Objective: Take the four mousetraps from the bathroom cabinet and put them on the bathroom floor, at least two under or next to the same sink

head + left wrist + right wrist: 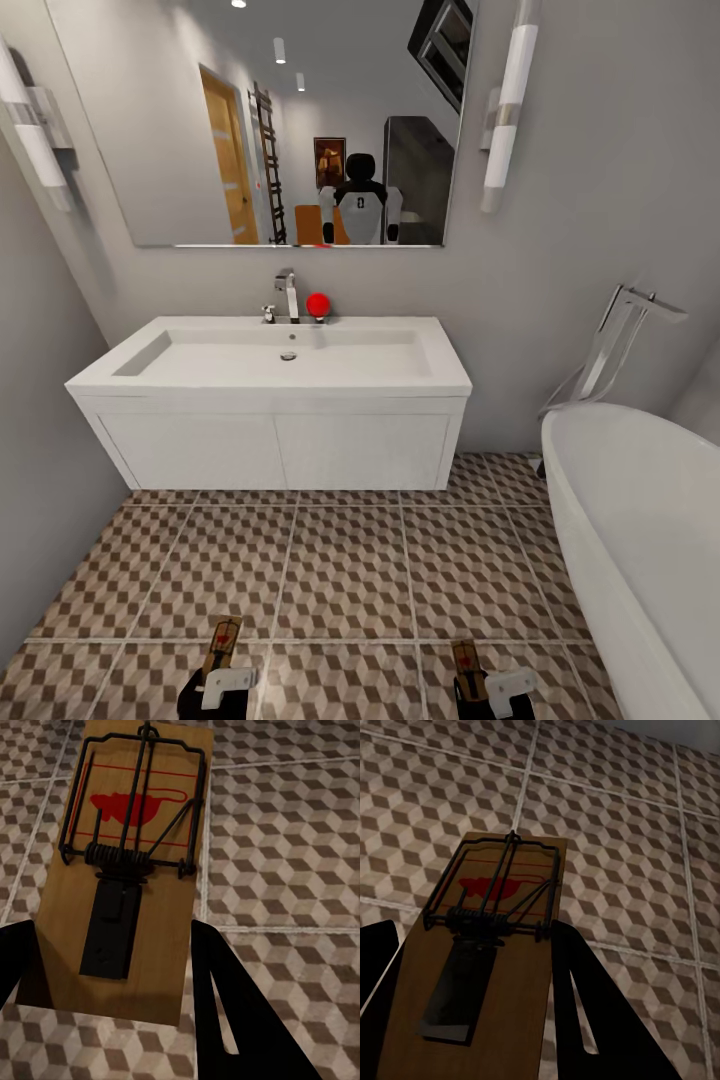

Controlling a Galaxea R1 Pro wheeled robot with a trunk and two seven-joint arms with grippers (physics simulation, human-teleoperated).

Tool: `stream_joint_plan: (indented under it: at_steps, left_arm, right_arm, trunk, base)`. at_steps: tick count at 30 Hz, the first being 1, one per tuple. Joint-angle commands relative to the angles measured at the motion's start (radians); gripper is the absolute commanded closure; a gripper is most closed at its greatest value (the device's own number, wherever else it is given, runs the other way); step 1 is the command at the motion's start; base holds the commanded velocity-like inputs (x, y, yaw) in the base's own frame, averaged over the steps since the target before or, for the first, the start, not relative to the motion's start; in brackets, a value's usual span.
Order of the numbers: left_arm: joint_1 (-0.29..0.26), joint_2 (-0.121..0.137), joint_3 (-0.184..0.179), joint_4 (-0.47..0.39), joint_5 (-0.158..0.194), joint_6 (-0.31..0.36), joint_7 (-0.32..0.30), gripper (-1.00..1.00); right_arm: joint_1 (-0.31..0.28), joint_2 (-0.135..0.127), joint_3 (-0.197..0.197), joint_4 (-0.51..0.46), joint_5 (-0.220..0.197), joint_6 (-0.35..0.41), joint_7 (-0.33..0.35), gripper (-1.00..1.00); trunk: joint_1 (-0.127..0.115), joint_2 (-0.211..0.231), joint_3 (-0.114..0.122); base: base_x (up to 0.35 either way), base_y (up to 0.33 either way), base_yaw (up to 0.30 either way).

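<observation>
Left gripper (pixel 212 690): we record its dark fingers (pixel 225 1020) clamped on either long edge of a mousetrap (pixel 127 870), the wooden board pointing forward from the jaws, wire bar and spring on top, red mouse mark under the wire. Right gripper (pixel 490 692): the same arrangement — its fingers (pixel 585 1020) closed on the sides of a second mousetrap (pixel 484 945), wire parts and red mark facing up. In the head view we see both traps at the lower edge, left trap (pixel 220 645) and right trap (pixel 465 662), each held above the bathroom floor (pixel 350 570), well apart from one another. The floor is brown-and-beige cube-patterned tile with pale grout lines; it runs forward to the wall. Ahead — the sink (pixel 275 385), a wide white boxy basin against the wall with a chrome tap (pixel 289 296) and a small red ball (pixel 318 305) beside it. Above it we list a mirror (pixel 290 120) flanked by two tube lamps (pixel 508 110), showing the robot's reflection. To the right of the sink stands a white bathtub (pixel 640 520) with a chrome filler (pixel 620 340).
</observation>
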Motion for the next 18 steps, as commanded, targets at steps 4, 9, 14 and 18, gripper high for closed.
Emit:
stream_joint_plan:
  at_steps: [4,9,14,18]
  left_arm:
    - [-0.001,-0.001,-0.009,0.004,0.006,-0.005,0.005,1.0]
    - [-0.002,-0.001,-0.009,0.004,0.006,-0.005,0.005,1.0]
    - [-0.002,-0.001,-0.009,0.004,0.006,-0.005,0.005,1.0]
    - [-0.002,-0.001,-0.009,0.004,0.006,-0.005,0.005,1.0]
  right_arm:
    - [-0.001,0.0,0.002,0.001,0.007,-0.001,-0.005,1.0]
    - [-0.001,0.0,0.002,0.001,0.007,-0.001,-0.005,1.0]
    - [-0.001,0.0,0.002,0.001,0.007,-0.001,-0.005,1.0]
    - [-0.001,0.0,0.002,0.001,0.007,-0.001,-0.005,1.0]
  trunk:
    - [0.0,0.0,-0.001]
    - [0.0,0.0,-0.001]
    - [0.0,0.0,-0.001]
    - [0.0,0.0,-0.001]
  base:
    - [0.0,0.0,0.0]
    - [0.0,0.0,0.0]
    - [0.0,0.0,0.0]
    - [0.0,0.0,0.0]
